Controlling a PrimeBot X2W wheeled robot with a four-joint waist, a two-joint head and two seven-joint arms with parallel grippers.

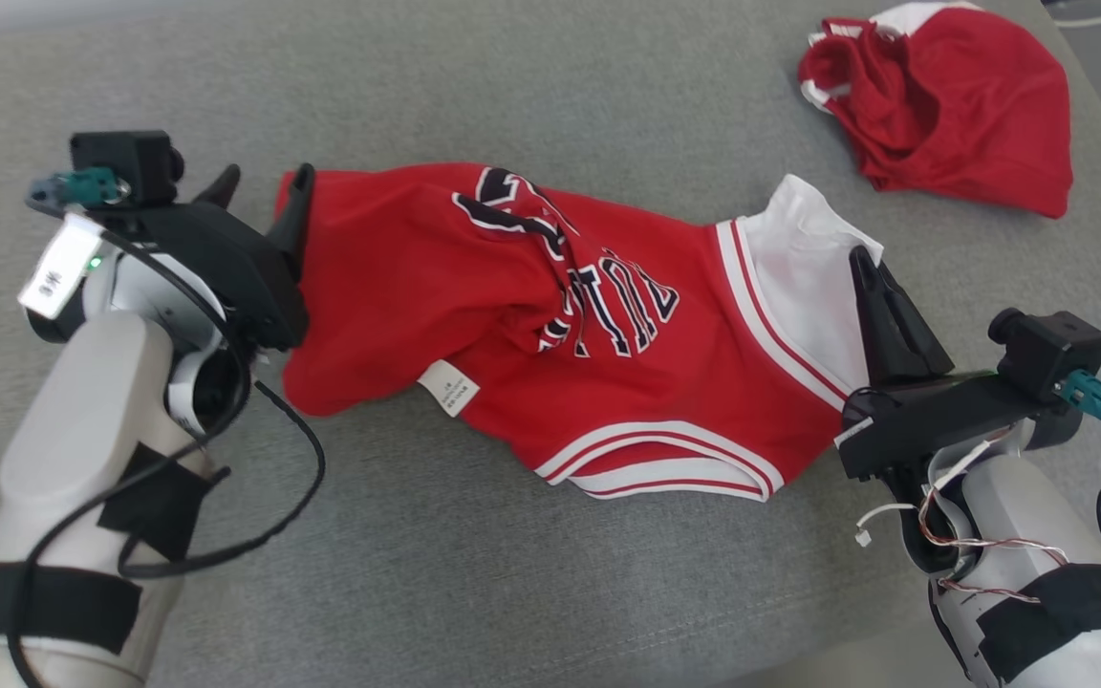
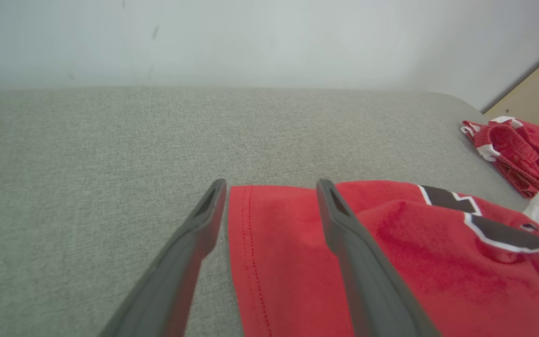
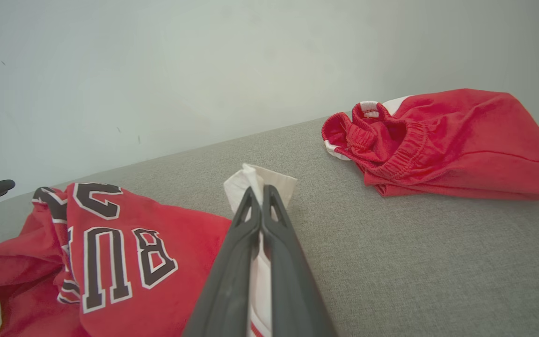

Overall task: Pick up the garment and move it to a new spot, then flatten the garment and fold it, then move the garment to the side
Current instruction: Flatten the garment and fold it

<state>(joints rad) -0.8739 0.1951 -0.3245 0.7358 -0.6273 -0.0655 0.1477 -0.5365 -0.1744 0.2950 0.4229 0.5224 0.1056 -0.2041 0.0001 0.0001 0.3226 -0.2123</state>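
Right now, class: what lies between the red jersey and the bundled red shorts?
Bare grey upholstery and nothing else. In the head view the jersey and the shorts lie apart with that strip open between them. The right wrist view shows the same.

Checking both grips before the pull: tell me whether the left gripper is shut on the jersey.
No: the left gripper stands open, its fingers apart, straddling the edge of the jersey.
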